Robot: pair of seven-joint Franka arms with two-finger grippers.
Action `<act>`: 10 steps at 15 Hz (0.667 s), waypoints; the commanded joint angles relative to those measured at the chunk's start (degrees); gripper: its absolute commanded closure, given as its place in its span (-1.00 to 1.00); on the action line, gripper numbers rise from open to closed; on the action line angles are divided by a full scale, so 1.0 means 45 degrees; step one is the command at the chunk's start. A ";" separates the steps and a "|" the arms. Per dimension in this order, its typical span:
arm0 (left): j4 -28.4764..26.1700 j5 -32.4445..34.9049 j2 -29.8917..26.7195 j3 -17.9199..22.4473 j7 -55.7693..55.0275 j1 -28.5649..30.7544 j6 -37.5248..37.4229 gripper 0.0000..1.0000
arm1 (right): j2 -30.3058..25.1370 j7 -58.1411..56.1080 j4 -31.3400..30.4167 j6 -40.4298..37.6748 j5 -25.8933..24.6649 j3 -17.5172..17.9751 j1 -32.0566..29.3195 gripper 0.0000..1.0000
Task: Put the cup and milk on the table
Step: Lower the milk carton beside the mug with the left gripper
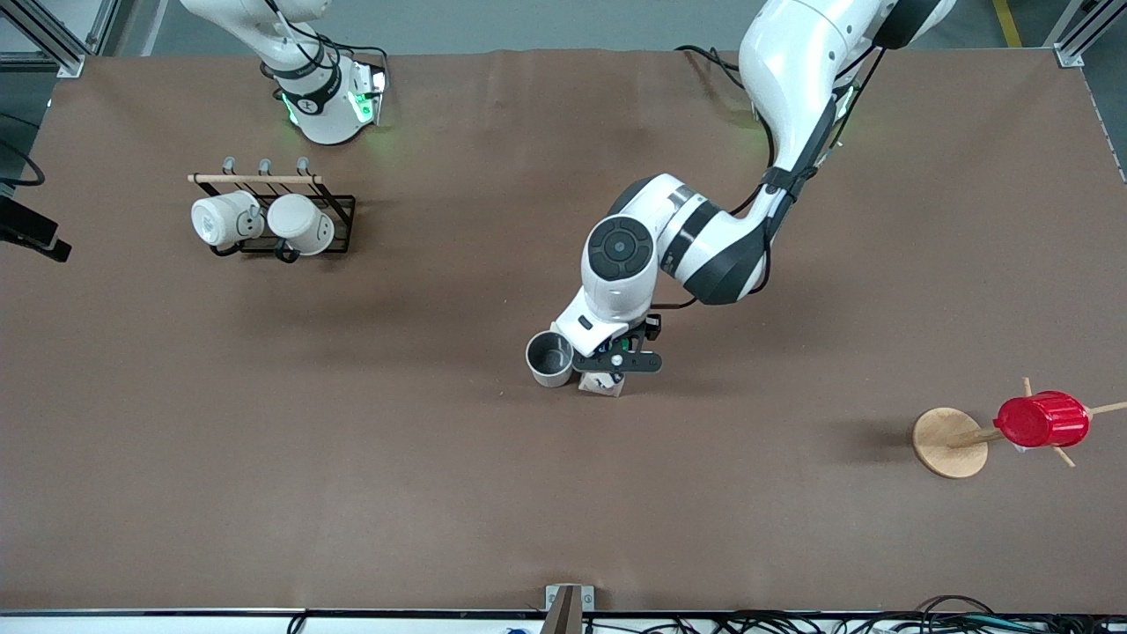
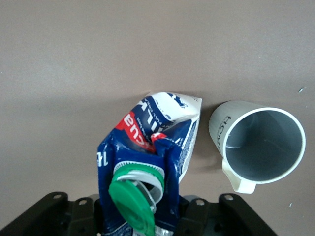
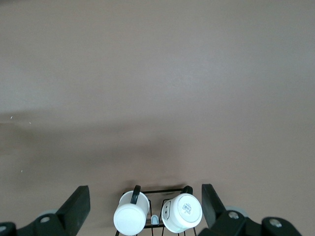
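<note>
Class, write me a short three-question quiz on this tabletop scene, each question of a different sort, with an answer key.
1. True or false: the beige mug with the dark grey inside stands upright on the matte brown table.
2. The left claw grips: A) the blue-and-white milk carton B) the red ribbed cup C) nothing.
3. Fill in: the two white mugs hang on a black wire ____.

Key: 1 true; 2 A; 3 rack.

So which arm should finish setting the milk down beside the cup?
The left. Its gripper is already shut on the milk, low over the table right beside the upright cup. The right gripper, open, waits up near the mug rack.
</note>
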 commanded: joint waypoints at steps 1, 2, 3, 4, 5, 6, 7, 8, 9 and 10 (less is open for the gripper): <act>0.0354 -0.0146 0.0134 0.0084 -0.0191 -0.0097 -0.0248 -0.39 | -0.0476 -0.0155 -0.0529 -0.0019 0.0013 0.0132 -0.0087 -1.00; 0.0334 -0.0127 0.0114 0.0104 -0.0269 -0.0116 -0.0248 -0.66 | -0.0457 -0.0154 -0.0490 0.0040 0.0013 0.0151 -0.0068 -1.00; 0.0354 -0.0127 0.0114 0.0104 -0.0521 -0.0097 -0.0190 -0.84 | -0.0456 -0.0154 -0.0471 0.0079 0.0032 0.0152 -0.0048 -1.00; 0.0334 -0.0127 0.0095 0.0104 -0.0755 -0.0096 -0.0131 -0.99 | -0.0456 -0.0174 -0.0470 0.0079 0.0033 0.0152 -0.0048 -1.00; 0.0334 -0.0127 -0.0022 0.0104 -0.0932 -0.0058 -0.0130 -1.00 | -0.0456 -0.0174 -0.0470 0.0060 0.0033 0.0152 -0.0048 -1.00; 0.0334 -0.0127 -0.0119 0.0085 -0.0972 0.0078 -0.0150 -1.00 | -0.0456 -0.0174 -0.0470 0.0079 0.0052 0.0152 -0.0048 -1.00; 0.0334 -0.0127 -0.0217 0.0084 -0.0934 0.0157 -0.0131 -1.00 | -0.0437 -0.0174 -0.0470 0.0099 0.0033 0.0152 -0.0048 -1.00; 0.0296 -0.0127 -0.0469 0.0104 -0.0992 0.0177 -0.0188 -1.00 | -0.0437 -0.0174 -0.0470 0.0099 0.0033 0.0132 -0.0067 -1.00; 0.0063 -0.0107 -0.0859 0.0201 -0.1011 0.0196 -0.0247 -1.00 | -0.0437 -0.0174 -0.0470 0.0099 0.0052 0.0113 -0.0067 -1.00; -0.0113 -0.0069 -0.1269 0.0240 -0.0973 0.0448 -0.0286 -1.00 | -0.0417 -0.0174 -0.0470 0.0099 0.0052 0.0112 -0.0067 -1.00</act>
